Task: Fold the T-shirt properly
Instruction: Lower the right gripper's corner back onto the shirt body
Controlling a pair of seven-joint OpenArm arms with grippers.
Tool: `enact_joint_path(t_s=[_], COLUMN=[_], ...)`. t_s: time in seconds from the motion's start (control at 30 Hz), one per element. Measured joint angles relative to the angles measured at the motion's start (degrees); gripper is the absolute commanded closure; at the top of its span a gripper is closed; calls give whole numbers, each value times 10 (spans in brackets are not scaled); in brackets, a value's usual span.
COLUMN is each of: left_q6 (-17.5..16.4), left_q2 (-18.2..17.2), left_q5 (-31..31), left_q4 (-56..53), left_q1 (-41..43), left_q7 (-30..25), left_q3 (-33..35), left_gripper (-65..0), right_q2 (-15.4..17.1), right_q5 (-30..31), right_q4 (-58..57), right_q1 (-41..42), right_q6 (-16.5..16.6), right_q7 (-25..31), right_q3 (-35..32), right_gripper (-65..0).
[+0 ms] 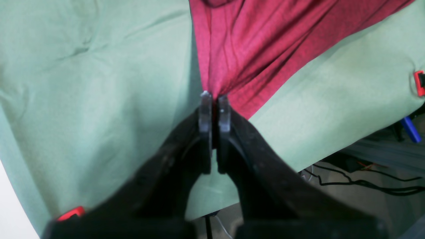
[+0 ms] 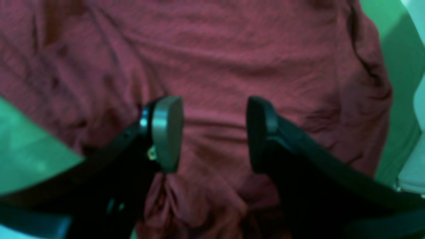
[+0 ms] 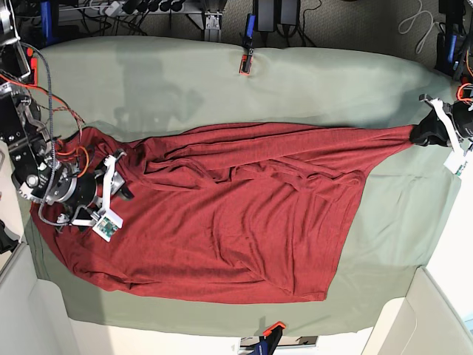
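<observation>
The dark red T-shirt [image 3: 229, 214] lies spread and wrinkled across the sage-green table cloth [image 3: 332, 81]. One corner of it is drawn out into a taut point toward the right edge. My left gripper [image 3: 424, 134] is shut on that point; in the left wrist view the fingertips [image 1: 214, 97] pinch the bunched red cloth [image 1: 252, 43]. My right gripper [image 3: 123, 176] hovers over the shirt's left end, open. In the right wrist view its fingers [image 2: 167, 132] stand wide apart above the creased fabric [image 2: 232, 59], with nothing gripped between them.
Red clamps hold the table cloth at the far edge [image 3: 244, 65] and the near edge [image 3: 272, 328]; two show in the left wrist view [image 1: 419, 83]. Cables [image 1: 365, 182] run on the floor past the table edge. White walls [image 3: 443, 318] flank the near corners.
</observation>
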Motion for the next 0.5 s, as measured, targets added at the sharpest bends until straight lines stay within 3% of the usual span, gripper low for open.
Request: enact_joint_path(t_s=[0.07, 0.13, 0.2, 0.3, 0.43, 0.5], left_q6=[0, 0, 0, 0, 0, 0], left_q2=[0, 0, 0, 0, 0, 0], left_q5=[2, 5, 7, 7, 7, 7], left_q4=[0, 0, 0, 0, 0, 0], left_q1=[0, 0, 0, 0, 0, 0], left_q7=[0, 0, -4, -4, -4, -4], left_q3=[0, 0, 0, 0, 0, 0], left_gripper=[0, 0, 0, 0, 0, 0], right_q2=[-2, -1, 10, 52, 121, 137], right_q5=[3, 35, 72, 106, 101, 90], right_q4=[-1, 1, 20, 74, 100, 100], right_q1=[1, 0, -8, -26, -49, -55], right_q6=[0, 3, 28, 60, 78, 83], right_q7=[-16, -77, -96, -91, -96, -91], right_q3=[0, 0, 0, 0, 2, 2], right_gripper=[-310, -310, -310, -310, -310, -310])
